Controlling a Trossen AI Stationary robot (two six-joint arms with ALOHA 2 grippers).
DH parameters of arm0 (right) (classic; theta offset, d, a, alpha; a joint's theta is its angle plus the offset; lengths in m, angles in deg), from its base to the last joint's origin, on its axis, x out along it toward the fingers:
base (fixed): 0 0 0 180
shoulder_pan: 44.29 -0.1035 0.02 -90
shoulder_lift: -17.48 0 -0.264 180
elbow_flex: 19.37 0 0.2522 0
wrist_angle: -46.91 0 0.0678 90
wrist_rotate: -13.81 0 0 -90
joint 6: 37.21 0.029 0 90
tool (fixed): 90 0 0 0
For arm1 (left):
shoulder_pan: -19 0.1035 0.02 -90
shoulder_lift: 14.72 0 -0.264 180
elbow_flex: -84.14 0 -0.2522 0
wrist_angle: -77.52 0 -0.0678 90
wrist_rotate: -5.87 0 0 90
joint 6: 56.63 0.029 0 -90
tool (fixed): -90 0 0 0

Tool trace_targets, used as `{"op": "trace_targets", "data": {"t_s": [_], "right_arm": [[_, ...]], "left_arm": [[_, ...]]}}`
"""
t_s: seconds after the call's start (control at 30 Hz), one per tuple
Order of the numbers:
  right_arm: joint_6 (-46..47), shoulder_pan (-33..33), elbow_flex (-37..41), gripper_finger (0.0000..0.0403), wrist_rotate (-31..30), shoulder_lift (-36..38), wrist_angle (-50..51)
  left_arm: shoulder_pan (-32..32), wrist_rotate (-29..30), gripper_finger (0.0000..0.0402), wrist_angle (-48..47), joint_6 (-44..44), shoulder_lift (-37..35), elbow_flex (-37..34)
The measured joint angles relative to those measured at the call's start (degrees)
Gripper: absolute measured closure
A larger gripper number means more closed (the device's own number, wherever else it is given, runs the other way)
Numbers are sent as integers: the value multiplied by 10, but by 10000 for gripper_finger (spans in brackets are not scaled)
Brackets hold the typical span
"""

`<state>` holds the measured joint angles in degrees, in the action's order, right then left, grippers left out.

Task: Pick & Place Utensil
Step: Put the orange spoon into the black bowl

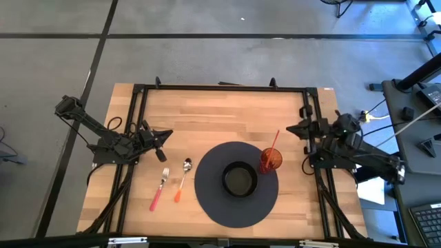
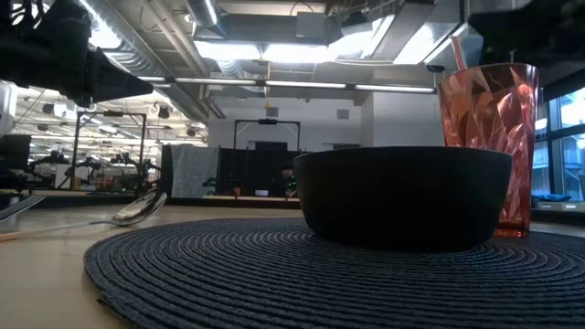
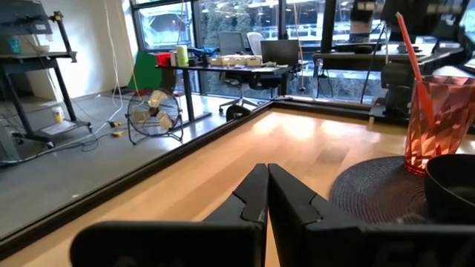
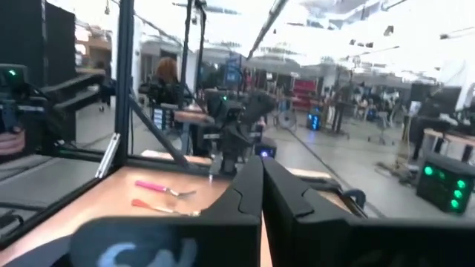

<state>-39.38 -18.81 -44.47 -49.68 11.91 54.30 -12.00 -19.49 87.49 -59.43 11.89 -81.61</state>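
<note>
A fork with a pink handle (image 1: 159,189) and a spoon with an orange handle (image 1: 182,179) lie flat on the wooden table, left of a round dark placemat (image 1: 236,184). A black bowl (image 1: 240,179) and a red tumbler with a straw (image 1: 270,159) stand on the mat. My left gripper (image 1: 167,136) hovers shut at the table's left side, above and behind the fork (image 4: 163,188). My right gripper (image 1: 290,128) is shut at the right side, behind the tumbler (image 3: 436,119). The spoon's bowl (image 2: 139,209) shows in the low view.
A black metal frame (image 1: 227,88) borders the table on all sides. Bare wood lies across the far half of the table between the two arms. Desks and cables stand on the floor to the right of the table.
</note>
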Motion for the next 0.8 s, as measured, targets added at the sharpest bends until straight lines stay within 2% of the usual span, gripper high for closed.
{"op": "trace_targets", "data": {"t_s": [0.2, 0.53, 0.63, 0.73, 0.8], "right_arm": [[3, -4, 88, 403, 0, 55, -47], [6, -8, 56, 403, -5, 48, 29], [15, -29, 59, 403, 17, 50, 48], [14, -64, 81, 403, 27, 50, 22], [18, -88, 96, 403, 8, 50, -27]], "left_arm": [[0, 0, 398, -4, -5, 0, 0], [0, 2, 398, -17, -18, 0, 0], [0, 3, 398, -17, -22, 0, 0], [0, 3, 398, -18, -22, 0, 0], [0, 3, 398, -18, -22, 0, 0]]}}
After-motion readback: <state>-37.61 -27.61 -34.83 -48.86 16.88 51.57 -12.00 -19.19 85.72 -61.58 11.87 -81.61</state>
